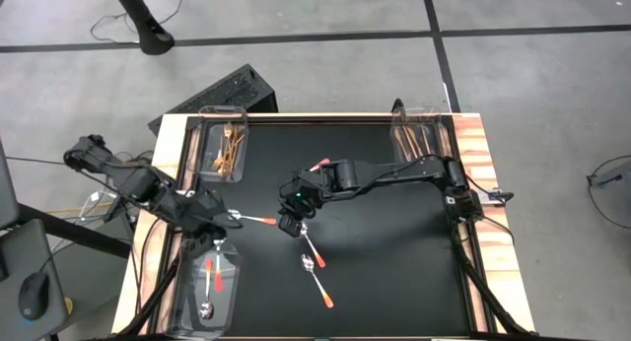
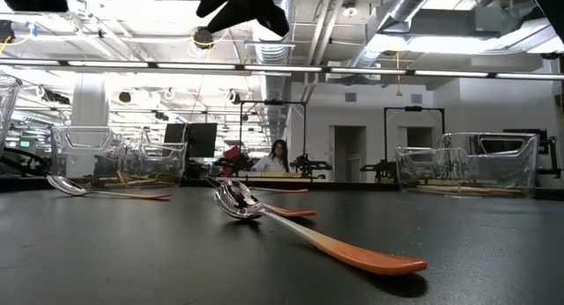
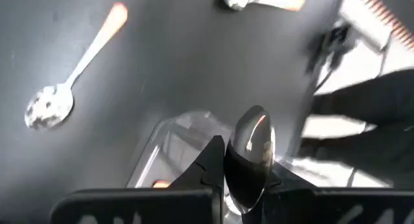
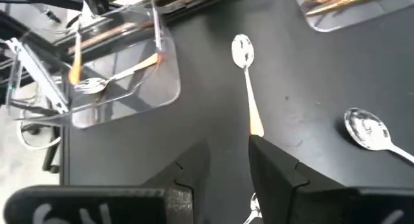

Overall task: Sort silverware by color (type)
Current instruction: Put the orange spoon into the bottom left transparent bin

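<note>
My left gripper (image 1: 219, 238) hangs over the far end of the clear bin (image 1: 187, 282) at the table's near left, shut on a silver spoon (image 3: 252, 136). That bin holds spoons with orange-red handles (image 1: 208, 272). My right gripper (image 4: 226, 166) hangs open above mid-table with nothing between its fingers. Just left of it a spoon (image 1: 254, 219) lies flat on the black mat, its handle end (image 4: 255, 123) showing beside one fingertip. Two more spoons (image 1: 314, 247) (image 1: 317, 284) lie nearer the front edge. My left gripper has the spoon with its bowl (image 3: 253, 130) standing out past the fingertips (image 3: 215, 160), face toward the wrist camera. The fingers slant down from the table's left. The bowl and fingers hide the pinched part. The spoon is clear of the table, above the bin.
A clear bin (image 1: 202, 134) at the far left holds gold forks (image 1: 232, 144). Another bin (image 1: 439, 124) at the far right holds copper knives (image 1: 414, 139). An orange-red handle (image 1: 317, 167) shows beside the right arm. The wooden table edge (image 1: 481, 183) frames the mat.
</note>
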